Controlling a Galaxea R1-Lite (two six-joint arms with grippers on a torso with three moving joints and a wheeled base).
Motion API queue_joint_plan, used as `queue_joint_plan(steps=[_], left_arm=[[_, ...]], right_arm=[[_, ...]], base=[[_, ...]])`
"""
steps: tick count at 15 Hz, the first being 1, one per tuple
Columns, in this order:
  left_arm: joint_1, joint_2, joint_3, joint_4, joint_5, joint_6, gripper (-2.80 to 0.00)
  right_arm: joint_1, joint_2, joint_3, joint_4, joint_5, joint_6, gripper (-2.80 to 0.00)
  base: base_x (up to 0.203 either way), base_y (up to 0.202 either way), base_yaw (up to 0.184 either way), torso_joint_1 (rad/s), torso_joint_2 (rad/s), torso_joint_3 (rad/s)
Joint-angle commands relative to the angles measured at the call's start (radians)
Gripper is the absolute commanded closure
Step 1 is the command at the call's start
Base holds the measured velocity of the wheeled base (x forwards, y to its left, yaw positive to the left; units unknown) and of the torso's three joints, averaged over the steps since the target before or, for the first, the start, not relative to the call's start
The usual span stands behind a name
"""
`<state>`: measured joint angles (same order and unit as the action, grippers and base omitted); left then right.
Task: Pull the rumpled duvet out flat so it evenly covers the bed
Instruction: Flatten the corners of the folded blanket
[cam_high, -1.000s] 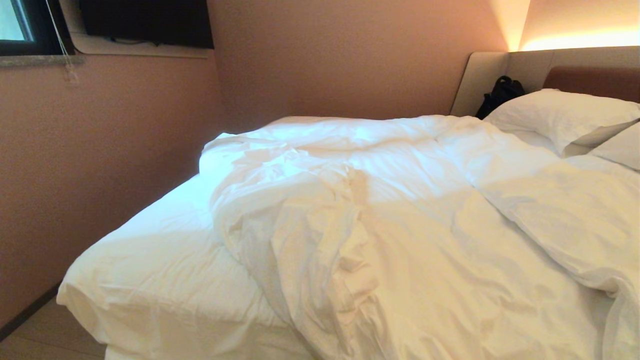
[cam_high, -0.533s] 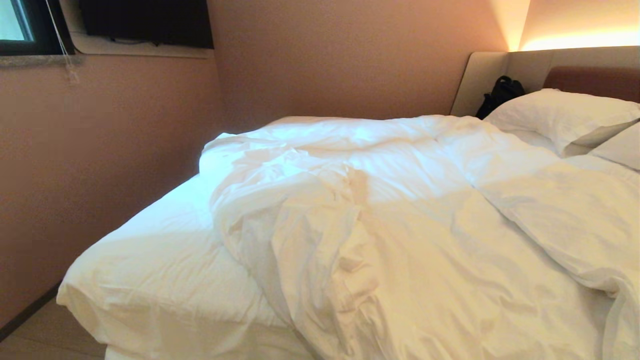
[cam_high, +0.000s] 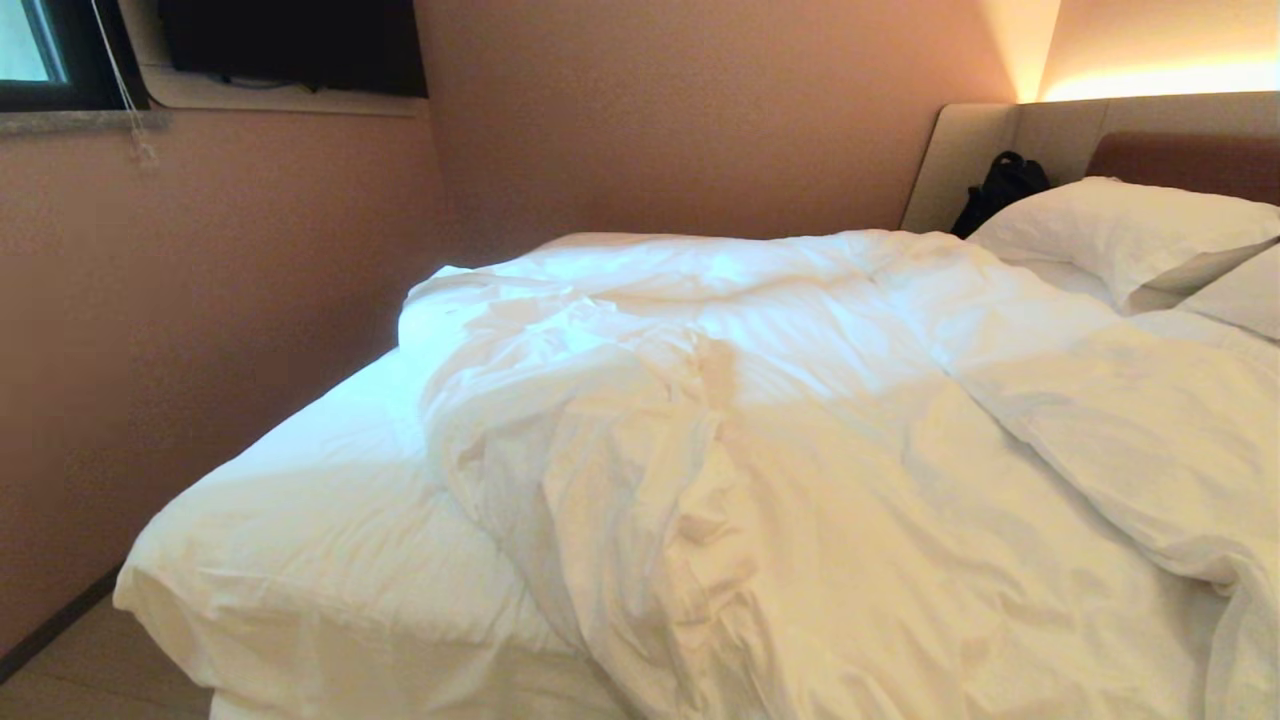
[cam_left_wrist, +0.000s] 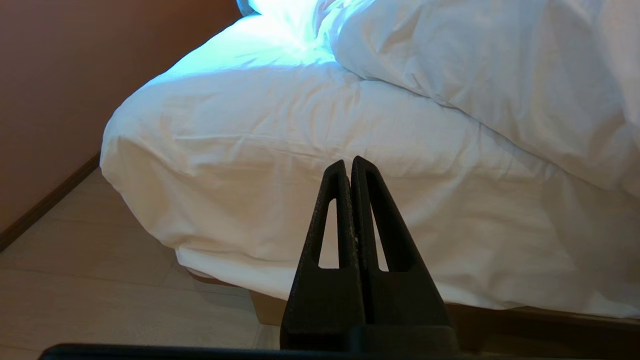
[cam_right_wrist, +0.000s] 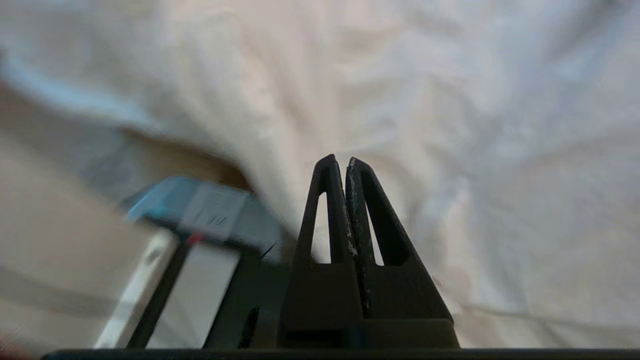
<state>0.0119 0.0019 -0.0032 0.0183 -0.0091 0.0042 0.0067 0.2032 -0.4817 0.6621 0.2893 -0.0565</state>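
Note:
The duvet (cam_high: 800, 450) lies rumpled over the middle and right of the bed (cam_high: 300, 520), bunched into a thick fold running toward the foot. It leaves the left strip of sheeted mattress bare. Neither arm shows in the head view. My left gripper (cam_left_wrist: 350, 161) is shut and empty, held off the bed's near left corner, with the duvet (cam_left_wrist: 475, 75) beyond and to its right. My right gripper (cam_right_wrist: 341, 160) is also shut and empty, pointing at white duvet cloth (cam_right_wrist: 450, 125) that hangs at the bed's side.
Two pillows (cam_high: 1120, 230) and a black bag (cam_high: 1000, 190) lie at the beige headboard (cam_high: 970, 150). A pink wall (cam_high: 200, 300) runs close along the bed's left side. The tan base (cam_left_wrist: 270, 310) meets pale floor (cam_left_wrist: 75, 280). Part of my own body (cam_right_wrist: 200, 240) sits beside the right gripper.

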Motion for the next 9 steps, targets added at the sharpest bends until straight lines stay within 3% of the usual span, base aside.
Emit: queue_joint_plan(steps=[1,5,9], left_arm=[[0.0,0.0,0.0,0.0,0.0,0.0,0.0],[0.0,0.0,0.0,0.0,0.0,0.0,0.0],[0.0,0.0,0.0,0.0,0.0,0.0,0.0]], right_arm=[[0.005,-0.022,0.058,-0.464,-0.265,0.109,0.0],[0.004,-0.054,0.008,-0.498,-0.294,0.101,0.0],[0.004,-0.064,0.0,-0.659,-0.246,-0.027,0.0]], base=[[0.0,0.0,0.0,0.0,0.0,0.0],[0.0,0.0,0.0,0.0,0.0,0.0],[0.0,0.0,0.0,0.0,0.0,0.0]])
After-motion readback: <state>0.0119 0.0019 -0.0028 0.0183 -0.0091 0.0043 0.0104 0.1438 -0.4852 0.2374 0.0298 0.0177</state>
